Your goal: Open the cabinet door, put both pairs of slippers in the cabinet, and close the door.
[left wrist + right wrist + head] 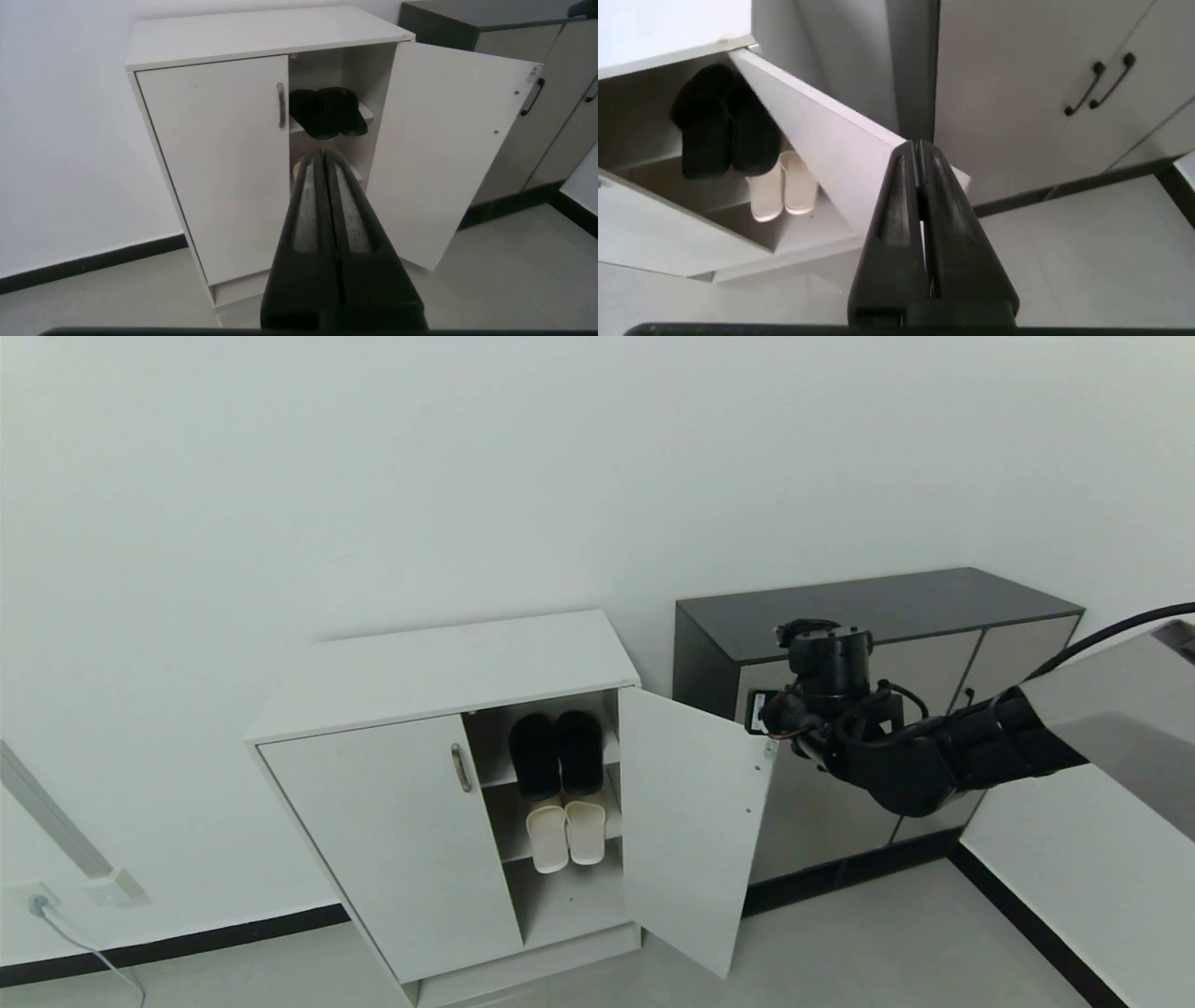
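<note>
The white cabinet (439, 672) stands against the wall with its right door (686, 821) swung open and its left door (392, 840) closed. A black pair of slippers (557, 753) lies on the upper shelf, and a white pair of slippers (566, 833) on the shelf below. My right gripper (761, 714) is at the open door's upper outer corner, behind the panel. In the right wrist view the right gripper (920, 154) is shut and empty against the door (840, 140). My left gripper (324, 159) is shut and empty, in front of the cabinet opening, below the black slippers (327, 110).
A grey cabinet with a dark top (878, 607) stands just right of the open door, close behind my right arm. A white wall (1102, 859) runs along the right. A wall socket with a cable (37, 901) is at the far left. Bare floor (840, 952) lies in front.
</note>
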Available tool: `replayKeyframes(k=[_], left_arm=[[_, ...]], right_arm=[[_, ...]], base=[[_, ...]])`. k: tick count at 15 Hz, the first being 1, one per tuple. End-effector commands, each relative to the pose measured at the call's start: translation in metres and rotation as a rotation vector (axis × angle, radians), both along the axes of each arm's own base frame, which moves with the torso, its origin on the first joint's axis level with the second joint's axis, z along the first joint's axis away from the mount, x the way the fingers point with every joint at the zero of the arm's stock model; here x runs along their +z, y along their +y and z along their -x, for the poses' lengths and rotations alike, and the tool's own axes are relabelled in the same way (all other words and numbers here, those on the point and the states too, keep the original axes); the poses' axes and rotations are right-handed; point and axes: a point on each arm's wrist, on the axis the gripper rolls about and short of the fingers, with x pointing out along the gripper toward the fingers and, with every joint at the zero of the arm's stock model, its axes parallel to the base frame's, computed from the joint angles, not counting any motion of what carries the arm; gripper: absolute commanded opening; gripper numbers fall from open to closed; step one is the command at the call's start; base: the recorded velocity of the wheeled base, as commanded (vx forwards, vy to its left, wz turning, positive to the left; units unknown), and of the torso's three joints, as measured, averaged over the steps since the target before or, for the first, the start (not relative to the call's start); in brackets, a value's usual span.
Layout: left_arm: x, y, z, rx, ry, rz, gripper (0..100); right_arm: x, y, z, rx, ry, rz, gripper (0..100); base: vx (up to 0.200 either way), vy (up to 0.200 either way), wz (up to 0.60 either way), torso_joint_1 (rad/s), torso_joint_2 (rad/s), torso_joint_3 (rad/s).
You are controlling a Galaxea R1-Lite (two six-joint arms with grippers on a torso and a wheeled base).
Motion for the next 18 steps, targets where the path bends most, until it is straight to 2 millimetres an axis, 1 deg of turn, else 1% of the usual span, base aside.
replayKeyframes(k=[1,3,4,7,13,18], left_arm=[[0.0,0.0,0.0,0.001,0.0,0.001,0],[0.0,0.0,0.0,0.001,0.0,0.004,0],[0.0,0.0,0.0,0.003,0.0,0.006,0],[0.0,0.0,0.0,0.006,0.0,0.006,0],[0.0,0.0,0.0,0.012,0.0,0.007,0],[0.0,0.0,0.0,0.012,0.0,0.007,0]], right_arm=[[-0.02,-0.003,-0.019,-0.026,0.02,0.011,0],[-0.03,-0.006,-0.031,-0.04,0.026,0.013,0],[-0.031,-0.007,-0.034,-0.046,0.026,0.013,0],[-0.042,-0.007,-0.04,-0.052,0.038,0.019,0],[-0.052,-0.013,-0.054,-0.073,0.037,0.018,0],[-0.064,-0.015,-0.063,-0.086,0.05,0.023,0]], base=[[0.0,0.0,0.0,0.0,0.0,0.0],[0.0,0.0,0.0,0.0,0.0,0.0],[0.0,0.0,0.0,0.0,0.0,0.0],[0.0,0.0,0.0,0.0,0.0,0.0],[0.0,0.0,0.0,0.0,0.0,0.0],[0.0,0.0,0.0,0.0,0.0,0.0]])
